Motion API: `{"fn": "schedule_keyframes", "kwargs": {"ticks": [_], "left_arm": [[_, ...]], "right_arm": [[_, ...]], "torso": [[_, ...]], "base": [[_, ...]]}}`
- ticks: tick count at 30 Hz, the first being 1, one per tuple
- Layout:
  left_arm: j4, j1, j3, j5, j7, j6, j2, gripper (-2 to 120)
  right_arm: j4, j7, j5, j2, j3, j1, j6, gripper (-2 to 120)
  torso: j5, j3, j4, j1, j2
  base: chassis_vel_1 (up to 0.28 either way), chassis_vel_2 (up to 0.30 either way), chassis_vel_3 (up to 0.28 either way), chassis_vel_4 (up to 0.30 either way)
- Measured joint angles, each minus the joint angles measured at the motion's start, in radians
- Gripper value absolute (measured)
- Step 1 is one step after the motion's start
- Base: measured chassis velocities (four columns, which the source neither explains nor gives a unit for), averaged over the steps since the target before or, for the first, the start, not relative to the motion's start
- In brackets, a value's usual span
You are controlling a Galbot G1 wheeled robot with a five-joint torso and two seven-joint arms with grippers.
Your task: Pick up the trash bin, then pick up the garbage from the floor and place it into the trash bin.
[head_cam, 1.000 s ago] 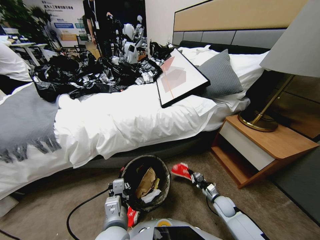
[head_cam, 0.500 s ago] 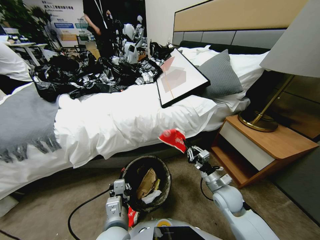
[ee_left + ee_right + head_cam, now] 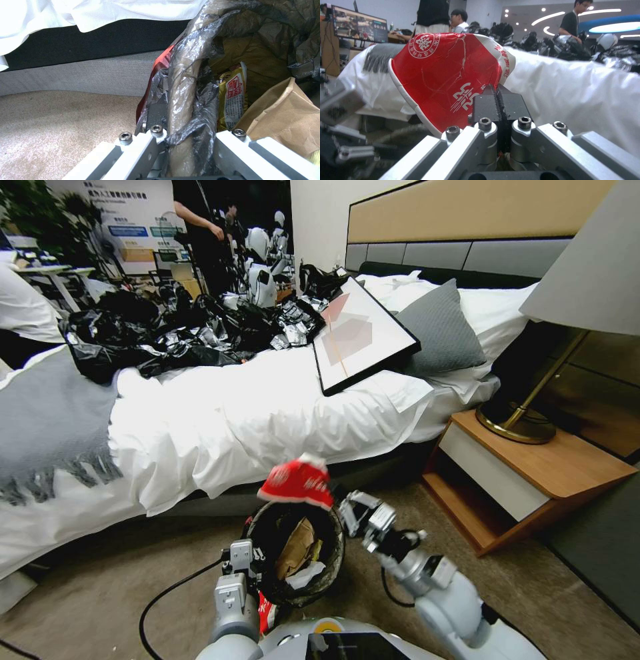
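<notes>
Since the earlier frame the right end effector (image 3: 337, 499) has swung left from near the nightstand, carrying a red wrapper (image 3: 298, 483) to just above the bin (image 3: 333, 553) rim. Its fingers are pressed together on the wrapper's edge. The left end effector (image 3: 180, 135) pinches the bin's rim (bag-lined), holding it off the floor. Best to centre over the opening before releasing.

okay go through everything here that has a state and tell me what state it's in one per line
Trash bin: off the floor, gripped at its rim, holding litter.
Left hand: shut on the bin's rim.
Right hand: shut on the red wrapper.
Red wrapper: crumpled, held above the bin's far rim.
Brown paper bag: crumpled, inside the bin.
</notes>
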Motion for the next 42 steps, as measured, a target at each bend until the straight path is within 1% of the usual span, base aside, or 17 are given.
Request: {"fn": "schedule_keyframes", "kwargs": {"ticks": [5,20,30,31,32,33,34,35,37,39,40,42], "left_arm": [[0.003,-0.004,0.001,0.0,0.003,0.0,-0.002,1],[-0.002,-0.005,-0.003,-0.002,0.004,0.0,0.004,1],[-0.013,-0.007,-0.005,-0.005,0.004,0.0,0.008,1],[-0.013,-0.01,-0.006,-0.008,0.004,0.0,0.008,1],[-0.013,-0.01,-0.006,-0.008,0.004,0.0,0.008,1],[-0.013,-0.014,-0.007,-0.011,0.004,0.0,0.009,1],[-0.013,-0.016,-0.007,-0.014,0.004,0.001,0.009,1],[-0.013,-0.016,-0.007,-0.014,0.004,0.001,0.009,1],[-0.013,-0.022,-0.006,-0.018,0.004,0.004,0.009,1],[-0.013,-0.024,-0.006,-0.02,0.004,0.006,0.009,1],[-0.013,-0.024,-0.006,-0.02,0.004,0.006,0.009,1],[-0.017,-0.024,-0.007,-0.022,0.004,0.007,0.011,1]], "right_arm": [[-0.063,0.0,-0.019,0.014,-0.018,-0.003,0.012,0],[-0.172,0.002,-0.047,0.038,-0.025,-0.01,0.043,0],[-0.198,-0.005,-0.073,0.015,-0.011,-0.053,0.061,0],[-0.203,-0.008,-0.084,0.013,-0.009,-0.062,0.065,5],[-0.203,-0.008,-0.084,0.013,-0.009,-0.062,0.065,5],[-0.205,-0.008,-0.093,0.013,-0.005,-0.07,0.07,10],[-0.206,-0.008,-0.098,0.014,-0.002,-0.077,0.072,14],[-0.206,-0.008,-0.098,0.014,-0.002,-0.077,0.072,14],[-0.206,-0.008,-0.106,0.017,0.009,-0.087,0.078,25],[-0.199,-0.008,-0.107,0.016,0.017,-0.09,0.078,34],[-0.199,-0.008,-0.107,0.016,0.017,-0.09,0.078,34],[-0.19,-0.008,-0.108,0.01,0.022,-0.091,0.078,42]], "torso": [[0.0001,0.0,0.0,0.0,0.0],[0.0001,0.0,0.0,0.0,0.0],[0.0,0.0,0.0001,0.0,0.0],[0.0001,0.0,0.0,0.0,0.0],[0.0001,0.0,0.0,0.0,0.0],[0.0001,0.0,0.0,0.0,0.0],[0.0,0.0,0.0,0.0,0.0],[0.0,0.0,0.0,0.0,0.0],[0.0001,0.0,0.0,0.0,0.0],[0.0001,0.0,0.0,0.0,0.0],[0.0001,0.0,0.0,0.0,0.0],[0.0,0.0,0.0,0.0,0.0]], "base": [[0.0,0.0,0.0,0.0],[0.0,0.0,0.0,0.0],[0.0,0.0,0.0,0.0],[0.0,0.0,0.0,0.0],[0.0,0.0,0.0,0.0],[0.0,0.0,0.0,0.0],[0.0,0.0,0.0,0.0],[0.0,0.0,0.0,0.0],[0.0,0.0,0.0,0.0],[0.0,0.0,0.0,0.0],[0.0,0.0,0.0,0.0],[0.0,0.0,0.0,0.0]]}}
